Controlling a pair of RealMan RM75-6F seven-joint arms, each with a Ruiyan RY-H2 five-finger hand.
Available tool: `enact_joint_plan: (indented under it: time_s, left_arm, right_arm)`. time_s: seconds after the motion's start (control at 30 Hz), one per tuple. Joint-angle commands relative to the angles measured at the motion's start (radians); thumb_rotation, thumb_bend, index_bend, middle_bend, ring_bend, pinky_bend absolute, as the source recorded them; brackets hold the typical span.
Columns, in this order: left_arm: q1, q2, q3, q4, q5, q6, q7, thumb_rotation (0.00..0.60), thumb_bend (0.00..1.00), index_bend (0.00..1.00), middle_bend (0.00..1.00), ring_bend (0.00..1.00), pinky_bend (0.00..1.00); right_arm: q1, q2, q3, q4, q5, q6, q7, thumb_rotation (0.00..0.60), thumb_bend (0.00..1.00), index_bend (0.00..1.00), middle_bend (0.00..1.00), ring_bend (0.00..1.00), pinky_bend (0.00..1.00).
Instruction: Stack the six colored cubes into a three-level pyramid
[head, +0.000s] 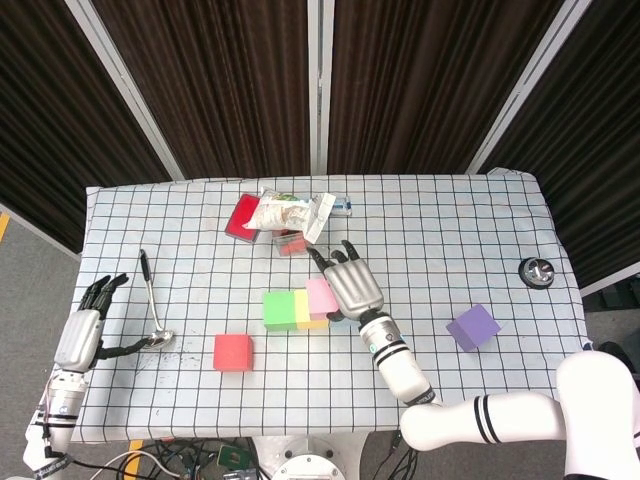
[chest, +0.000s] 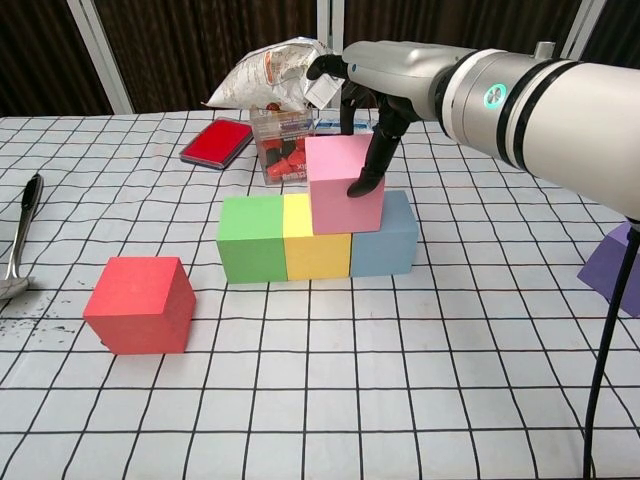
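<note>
right hand (chest: 372, 95) on pink cube (chest: 340, 185)

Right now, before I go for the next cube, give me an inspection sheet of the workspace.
Surface: table under a checked cloth, dark specks near the ladle.
Job's things: green cube, yellow cube and blue cube in a row; pink cube on top, over yellow and blue; red cube and purple cube loose.
Clutter: ladle, snack bag, red case, clear box, small metal object.
Hands: right hand grips the pink cube; left hand open, at the table's edge.
Cables: bundle below the front edge.
Surroundings: dark curtains.
</note>
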Motion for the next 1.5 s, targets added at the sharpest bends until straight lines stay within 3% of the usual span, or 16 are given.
enact_joint_plan:
  time_s: [0.03,0.8,1.17,1.5]
  left_arm:
    - [0.000,-0.001,0.000,0.001,0.000,-0.001,0.000,0.600,0.00,0.06,0.12,0.00,0.00]
    - [0.000,0.000,-0.002,0.003,0.000,0.000,-0.003,0.600,0.00,0.06,0.12,0.00,0.00]
    - [0.000,0.000,-0.003,0.004,-0.003,-0.004,-0.004,0.600,0.00,0.06,0.12,0.00,0.00]
    - [0.000,0.001,-0.004,0.003,-0.002,-0.001,-0.005,0.600,0.00,0.06,0.12,0.00,0.00]
  right_arm:
    - [0.000,-0.002,0.001,0.002,-0.002,0.001,0.001,0.600,0.04,0.00,0.53,0.18,0.00]
    - [-0.003,-0.014,0.002,0.015,0.012,0.000,-0.007,0.600,0.04,0.00,0.51,0.18,0.00]
    - [-0.007,-0.009,0.005,0.014,0.009,-0.006,0.002,0.600,0.04,0.00,0.34,0.15,0.00]
    - [-0.011,-0.003,0.010,0.013,0.006,-0.016,0.019,0.600,0.01,0.00,0.28,0.12,0.00]
